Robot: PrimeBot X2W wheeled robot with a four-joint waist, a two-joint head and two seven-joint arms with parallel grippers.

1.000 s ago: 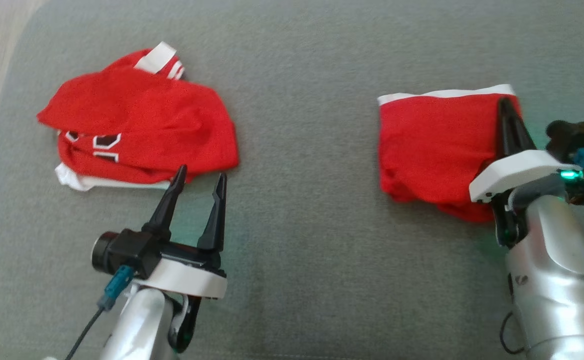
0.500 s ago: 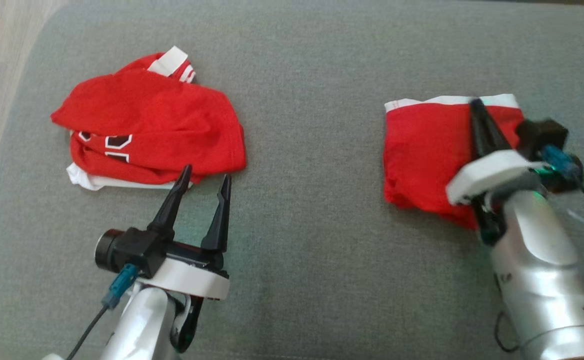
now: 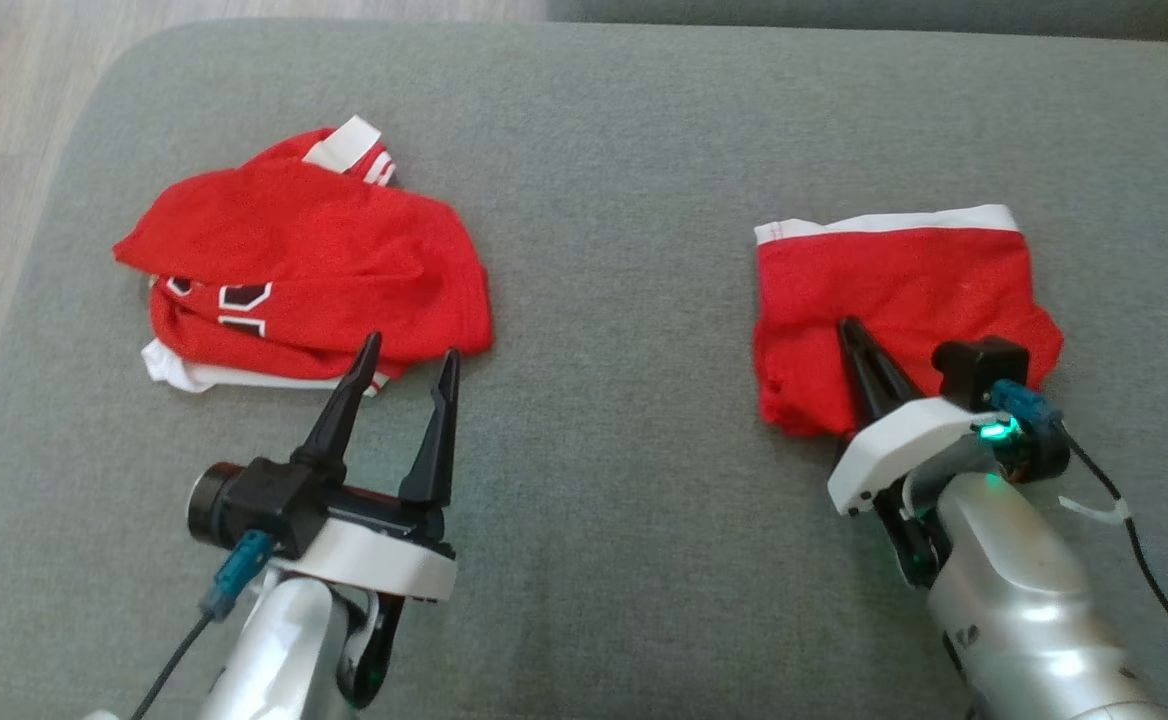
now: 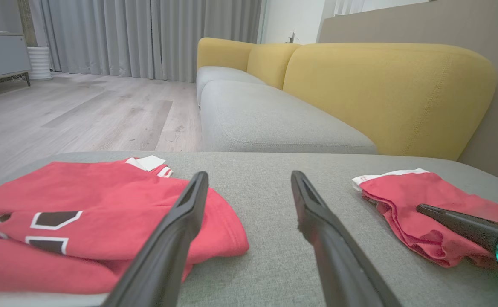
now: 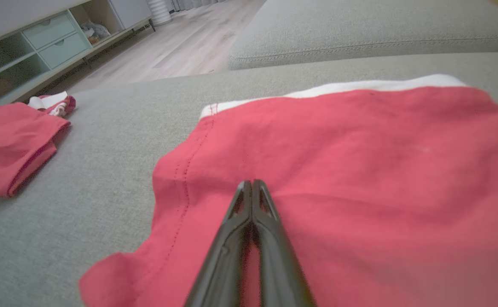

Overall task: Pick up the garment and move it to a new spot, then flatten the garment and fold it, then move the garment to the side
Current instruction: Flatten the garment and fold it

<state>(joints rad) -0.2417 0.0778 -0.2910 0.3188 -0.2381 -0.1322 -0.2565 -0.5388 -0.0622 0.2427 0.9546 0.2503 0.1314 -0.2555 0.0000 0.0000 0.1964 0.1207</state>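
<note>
Nearest me, at about 7 o'clock on the grey fabric cushion (image 3: 604,300), the left gripper (image 3: 412,348) stands with its two dark fingers spread wide apart and nothing between them. Its tips sit just at the near edge of a crumpled red jersey with white trim and dark numerals (image 3: 304,260).

Over at 4 o'clock the right gripper (image 3: 849,322) is closed, its fingers pressed tight together. The tips lie over the near part of the folded red garment with a white waistband (image 3: 904,290). I cannot tell whether they press into the cloth.

That folded garment lies flat at 3 o'clock, waistband on its far side, well apart from the jersey at 10 o'clock.

Beyond the cushion, at 12 o'clock, are a yellow sofa backrest (image 4: 385,94), pale wooden floor (image 4: 82,115) and grey curtains (image 4: 146,38).
</note>
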